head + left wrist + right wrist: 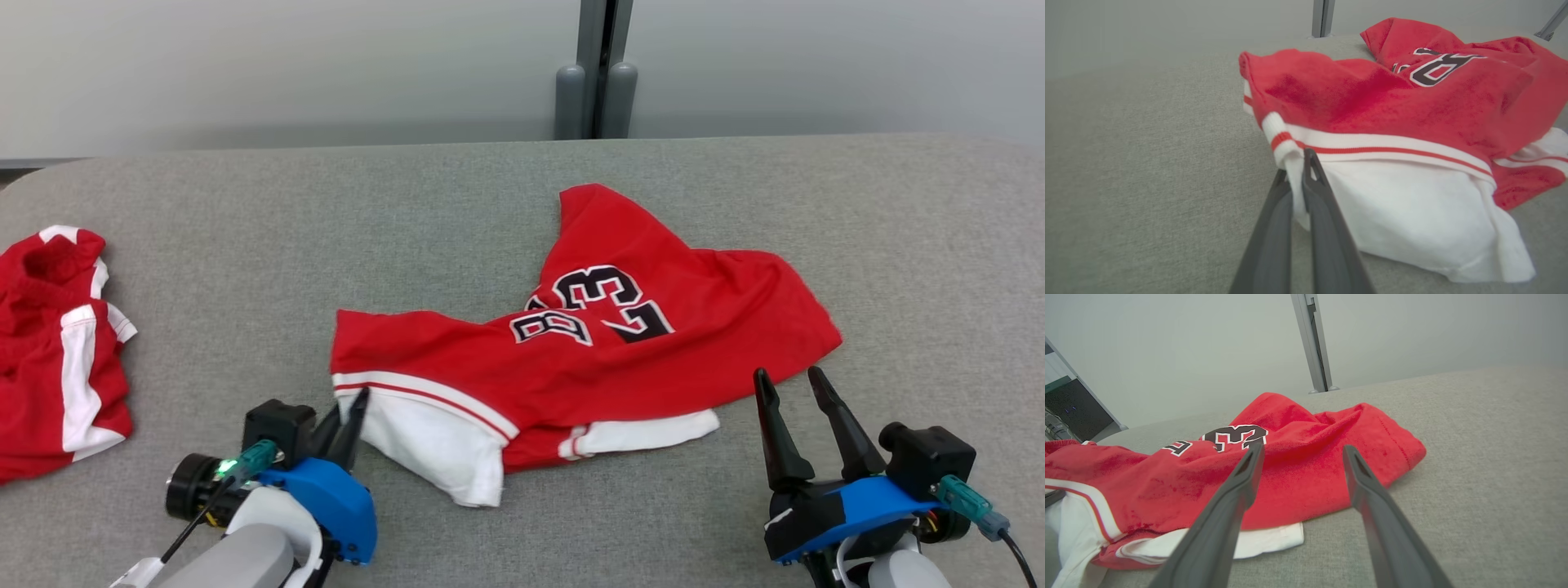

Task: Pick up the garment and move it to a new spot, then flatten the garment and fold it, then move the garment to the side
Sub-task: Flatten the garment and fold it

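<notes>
On grey woven tabletop (pixel 245 245), my left gripper (pixel 349 408) clenched on white hem of crumpled red jersey (pixel 653 359), right gripper (pixel 788 371) splayed.

Lower left of the head view: left gripper (pixel 351 406) has its fingers pressed together, pinching the white edge of the garment (pixel 424 441), fingers angled up and to the right. Its blue wrist housing (pixel 335 502) and pale forearm (pixel 245 559) run off the bottom edge. Lower right: right gripper (pixel 788 376) has its fingers spread in a wide V, tips pointing up the frame, holding nothing.
</notes>
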Controlling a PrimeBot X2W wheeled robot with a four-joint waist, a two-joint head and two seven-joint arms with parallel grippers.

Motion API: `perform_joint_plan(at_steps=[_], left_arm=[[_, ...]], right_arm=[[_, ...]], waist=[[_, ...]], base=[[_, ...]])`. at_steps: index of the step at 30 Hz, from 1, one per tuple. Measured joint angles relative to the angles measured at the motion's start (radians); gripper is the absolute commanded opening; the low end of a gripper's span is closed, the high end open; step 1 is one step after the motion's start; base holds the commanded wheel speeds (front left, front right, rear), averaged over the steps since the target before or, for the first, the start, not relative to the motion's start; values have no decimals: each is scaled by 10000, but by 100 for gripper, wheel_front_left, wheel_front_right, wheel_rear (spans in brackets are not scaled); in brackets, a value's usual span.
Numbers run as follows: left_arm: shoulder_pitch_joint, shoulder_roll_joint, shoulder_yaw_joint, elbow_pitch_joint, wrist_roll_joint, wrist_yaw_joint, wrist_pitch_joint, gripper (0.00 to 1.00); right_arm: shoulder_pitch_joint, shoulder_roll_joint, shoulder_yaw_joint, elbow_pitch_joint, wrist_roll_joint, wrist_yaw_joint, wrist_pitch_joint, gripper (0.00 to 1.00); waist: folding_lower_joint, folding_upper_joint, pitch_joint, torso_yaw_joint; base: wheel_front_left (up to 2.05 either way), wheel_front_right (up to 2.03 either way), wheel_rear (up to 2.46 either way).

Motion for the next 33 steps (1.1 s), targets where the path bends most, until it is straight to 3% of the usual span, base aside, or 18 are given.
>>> perform_joint_plan(at_steps=[4, 11, 18, 23, 27, 30, 33], left_arm=[[209, 58, 378, 203, -46, 612, -75, 0], [752, -38, 920, -456, -274, 991, -163, 0], [1645, 562, 1281, -3032, -556, 1858, -13, 0], [2338, 917, 1622, -5120, -1241, 2995, 715, 0], [2708, 1026, 1927, -5929, -1630, 3568, 878, 0], [2812, 955, 2253, -5712, -1894, 3710, 815, 0], [2631, 800, 2213, -4711, -1893, 3413, 826, 0]], right_arm=[[55, -2, -12, -48, -48, 0, 54, 100], [255, -2, -104, -132, -65, 0, 102, 100], [430, -6, -387, -336, -140, 0, 136, 100], [407, 2, -337, -384, -123, 0, 173, 100], [372, 0, -282, -380, -67, 0, 161, 100], [309, -2, -201, -370, -59, 0, 142, 100], [176, 0, -192, -360, -56, 0, 128, 100]], waist=[[0, 0, -116, -139], [0, 0, -296, -266], [0, 0, -322, 37], [2, 0, -171, 278], [1, 0, -67, 325], [2, 0, 54, 231], [2, 0, 181, 96]], base=[[0, 0, 0], [0, 0, 0], [0, 0, 0], [0, 0, 0], [0, 0, 0], [0, 0, 0], [0, 0, 0]])
